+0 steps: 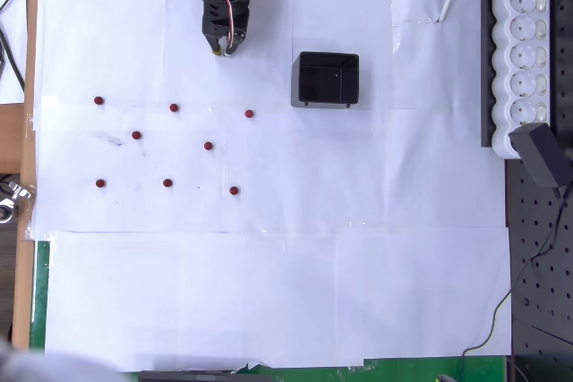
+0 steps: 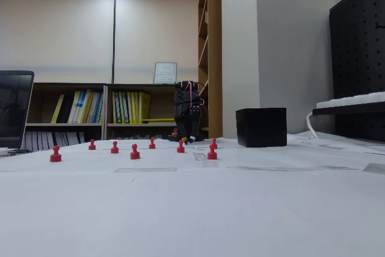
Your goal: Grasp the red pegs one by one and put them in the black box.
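Pegs point(image 1: 174, 107) come first: I count eight little red ones standing on the white paper point(image 1: 269, 301), and none are in the box point(image 1: 327, 79) yet. From above they look like round dots, spread in three loose rows on the left half of the paper. They are well apart from each other, which I think is so the gripper can reach one without bumping the next. In the fixed view from table height the pegs point(image 2: 135, 151) stand upright like tiny pawns, so each one has a thin top to pinch.

The box point(image 2: 261, 127) sits to the right of the pegs, open side up and empty inside. It is near the arm, so I judge each trip will be short.

My gripper point(image 1: 224, 46) points down at the top of the paper, between the pegs and the box, touching nothing. It holds no peg. I cannot tell if the jaws are apart or together; the tips are too small here. The peg nearest it is the one in the top row, so I would start there.
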`<state>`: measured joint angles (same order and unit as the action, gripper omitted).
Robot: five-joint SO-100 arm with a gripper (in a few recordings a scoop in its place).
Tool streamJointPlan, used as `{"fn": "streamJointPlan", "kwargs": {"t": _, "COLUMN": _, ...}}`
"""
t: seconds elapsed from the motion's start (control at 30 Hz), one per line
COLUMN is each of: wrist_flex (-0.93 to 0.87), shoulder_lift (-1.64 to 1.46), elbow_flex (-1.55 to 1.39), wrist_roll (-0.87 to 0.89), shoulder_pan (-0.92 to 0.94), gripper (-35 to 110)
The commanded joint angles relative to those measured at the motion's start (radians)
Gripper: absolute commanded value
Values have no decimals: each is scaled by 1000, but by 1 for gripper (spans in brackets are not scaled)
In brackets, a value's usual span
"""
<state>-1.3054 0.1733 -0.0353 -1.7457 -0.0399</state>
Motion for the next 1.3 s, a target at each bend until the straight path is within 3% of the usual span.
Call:
{"fn": "streamJointPlan", "kwargs": {"t": 0.0, "wrist_flex": -17, "shoulder_lift": 14, "elbow_flex": 11, "wrist_roll": -8, "shoulder_pan": -12, "gripper": 0}}
{"fn": "streamJointPlan", "kwargs": {"t": 0.3, "wrist_flex": -17, "shoulder_lift": 14, "elbow_flex": 11, "wrist_roll": -8, "shoulder_pan": -60, "gripper": 0}}
{"fn": "streamJointPlan", "kwargs": {"t": 0.4, "wrist_flex": -43, "shoulder_lift": 14, "elbow_flex": 11, "wrist_roll": 187, "shoulder_pan": -101, "gripper": 0}}
{"fn": "streamJointPlan", "kwargs": {"t": 0.5, "wrist_flex": -15, "shoulder_lift": -17, "elbow_flex": 11, "wrist_roll": 219, "shoulder_pan": -152, "gripper": 0}}
{"fn": "streamJointPlan", "kwargs": {"t": 0.67, "wrist_flex": 270, "shoulder_lift": -253, "elbow_flex": 11, "wrist_roll": 241, "shoulder_pan": -166, "gripper": 0}}
{"fn": "streamJointPlan", "kwargs": {"t": 0.77, "wrist_flex": 394, "shoulder_lift": -367, "elbow_flex": 11, "wrist_roll": 371, "shoulder_pan": -146, "gripper": 0}}
{"fn": "streamJointPlan", "kwargs": {"t": 1.0, "wrist_flex": 779, "shoulder_lift": -591, "elbow_flex": 5, "wrist_roll": 275, "shoulder_pan": -184, "gripper": 3}}
{"fn": "streamJointPlan", "kwargs": {"t": 1.27, "wrist_flex": 1100, "shoulder_lift": -851, "elbow_flex": 0, "wrist_roll": 394, "shoulder_pan": -164, "gripper": 12}}
